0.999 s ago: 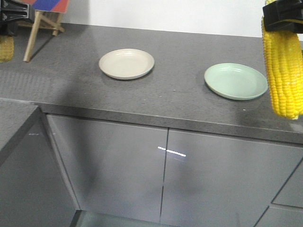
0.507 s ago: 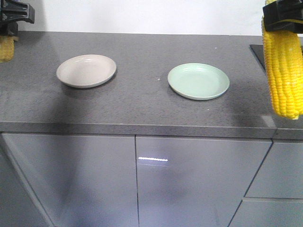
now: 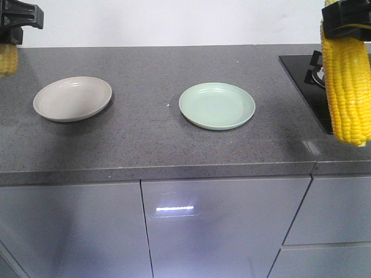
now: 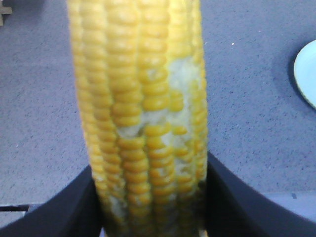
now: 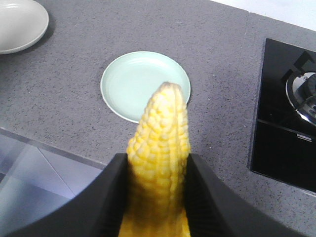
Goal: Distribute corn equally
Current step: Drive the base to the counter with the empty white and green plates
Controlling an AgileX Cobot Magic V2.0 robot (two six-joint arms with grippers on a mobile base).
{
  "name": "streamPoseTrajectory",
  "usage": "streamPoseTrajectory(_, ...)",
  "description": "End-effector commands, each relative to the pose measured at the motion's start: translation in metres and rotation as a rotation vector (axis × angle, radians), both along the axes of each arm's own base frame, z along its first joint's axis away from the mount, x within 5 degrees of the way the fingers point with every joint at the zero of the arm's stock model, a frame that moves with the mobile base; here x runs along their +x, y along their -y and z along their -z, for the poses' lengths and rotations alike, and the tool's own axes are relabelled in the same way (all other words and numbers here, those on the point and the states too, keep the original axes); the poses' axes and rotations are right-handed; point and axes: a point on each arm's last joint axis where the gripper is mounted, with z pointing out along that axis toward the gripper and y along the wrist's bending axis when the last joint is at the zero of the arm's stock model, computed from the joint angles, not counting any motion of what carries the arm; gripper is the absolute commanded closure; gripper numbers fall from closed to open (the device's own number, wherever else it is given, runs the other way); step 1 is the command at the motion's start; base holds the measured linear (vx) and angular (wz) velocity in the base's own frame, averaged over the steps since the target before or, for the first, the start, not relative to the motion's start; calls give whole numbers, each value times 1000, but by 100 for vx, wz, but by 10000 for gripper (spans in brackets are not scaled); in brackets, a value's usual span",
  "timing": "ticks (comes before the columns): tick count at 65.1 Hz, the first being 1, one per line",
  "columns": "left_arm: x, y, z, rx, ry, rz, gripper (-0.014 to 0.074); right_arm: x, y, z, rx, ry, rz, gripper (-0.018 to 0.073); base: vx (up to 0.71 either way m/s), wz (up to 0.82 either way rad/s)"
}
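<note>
Two corn cobs are held in the air. My left gripper [image 3: 17, 17] is shut on one corn cob [image 3: 7, 58] at the front view's top left; in its wrist view that cob [image 4: 143, 113] fills the frame between the black fingers [image 4: 59, 207]. At the top right my right gripper [image 3: 346, 20] is shut on a second cob [image 3: 346, 87] that hangs tip down. In the right wrist view this cob [image 5: 160, 148] points toward the empty green plate [image 5: 133, 84]. A beige plate [image 3: 72, 98] and the green plate [image 3: 217, 105] lie empty on the counter.
The grey counter [image 3: 151, 145] has a front edge with cabinet doors [image 3: 220, 231] below. A black gas hob [image 3: 307, 75] is set into the counter at the right, with its burner [image 5: 303, 96] showing in the right wrist view. The beige plate [image 5: 17, 24] sits far left.
Both plates have slid left in the front view and the hob has come into view at the right. Both grippers and their cobs keep the same place in the frame.
</note>
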Motion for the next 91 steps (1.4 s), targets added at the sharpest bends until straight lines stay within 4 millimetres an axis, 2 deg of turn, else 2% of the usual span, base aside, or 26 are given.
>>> streamPoseTrajectory(1,-10,-5,-22,-14,118,4,534,-9,5,-18,28,115,11,458,10,-9)
streamPoseTrajectory(91,-10,-5,-22,-14,118,4,534,-9,5,-18,28,115,11,458,17,3)
